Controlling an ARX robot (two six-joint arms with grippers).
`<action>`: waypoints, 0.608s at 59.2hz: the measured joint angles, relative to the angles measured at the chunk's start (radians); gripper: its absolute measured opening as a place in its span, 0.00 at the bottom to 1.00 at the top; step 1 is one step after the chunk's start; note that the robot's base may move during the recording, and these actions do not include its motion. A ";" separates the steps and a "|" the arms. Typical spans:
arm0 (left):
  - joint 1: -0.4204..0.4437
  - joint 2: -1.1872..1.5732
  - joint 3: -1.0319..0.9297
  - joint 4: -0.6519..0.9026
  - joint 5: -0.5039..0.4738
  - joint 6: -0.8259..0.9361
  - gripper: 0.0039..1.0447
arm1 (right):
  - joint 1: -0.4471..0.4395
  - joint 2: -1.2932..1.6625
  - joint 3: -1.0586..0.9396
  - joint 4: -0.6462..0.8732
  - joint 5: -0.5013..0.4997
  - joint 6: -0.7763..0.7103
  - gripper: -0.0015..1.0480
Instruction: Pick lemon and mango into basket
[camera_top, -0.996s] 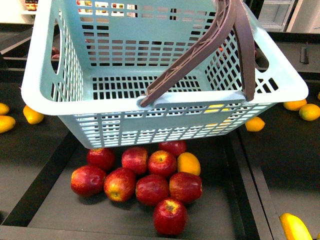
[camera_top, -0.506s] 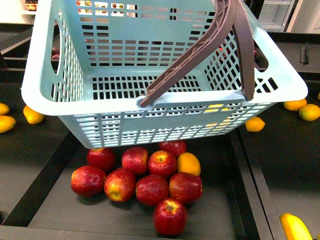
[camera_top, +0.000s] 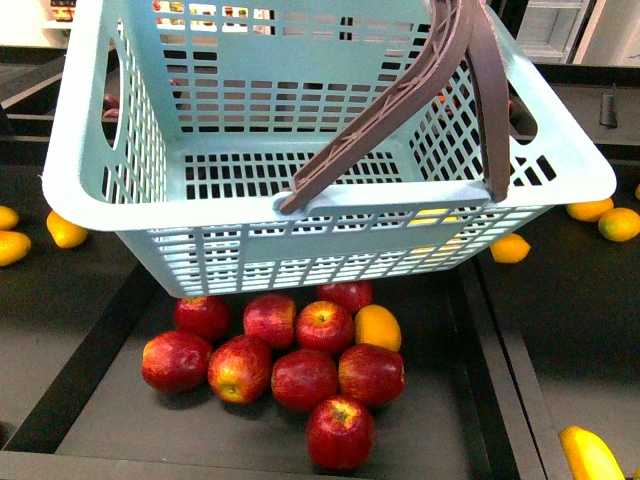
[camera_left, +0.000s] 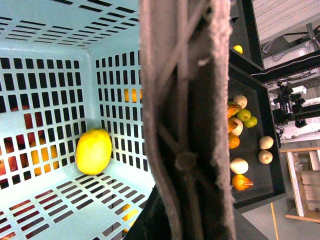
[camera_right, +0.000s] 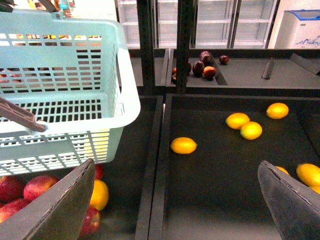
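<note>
The turquoise basket (camera_top: 300, 215) hangs tilted above a tray of red apples. My left gripper (camera_left: 187, 210) is shut on its grey-brown handle (camera_left: 185, 100), which fills the left wrist view. One yellow lemon (camera_left: 93, 150) lies on the basket floor against a slotted wall. A smooth yellow-orange fruit (camera_top: 378, 327), possibly the mango, lies among the apples under the basket; it also shows in the right wrist view (camera_right: 100, 194). My right gripper (camera_right: 175, 210) is open and empty above the dark tray to the right of the basket. Several lemons, the nearest lemon (camera_right: 183, 145) among them, lie there.
Several red apples (camera_top: 304, 378) fill the tray under the basket. Raised dividers (camera_top: 495, 360) separate the trays. More yellow fruit (camera_top: 66, 230) lies in the left tray and one yellow fruit (camera_top: 588, 455) lies at the front right. A tray of pears and oranges (camera_left: 239, 165) lies beyond the basket.
</note>
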 joint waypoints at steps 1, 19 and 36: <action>0.000 0.000 0.000 0.000 0.000 0.000 0.04 | 0.000 0.000 0.000 0.000 0.000 0.000 0.92; -0.002 0.000 0.000 0.000 -0.001 0.001 0.04 | 0.000 -0.001 0.000 0.000 0.003 0.000 0.92; -0.012 0.003 0.000 0.000 0.013 -0.005 0.04 | 0.000 -0.002 0.000 -0.001 0.002 0.000 0.92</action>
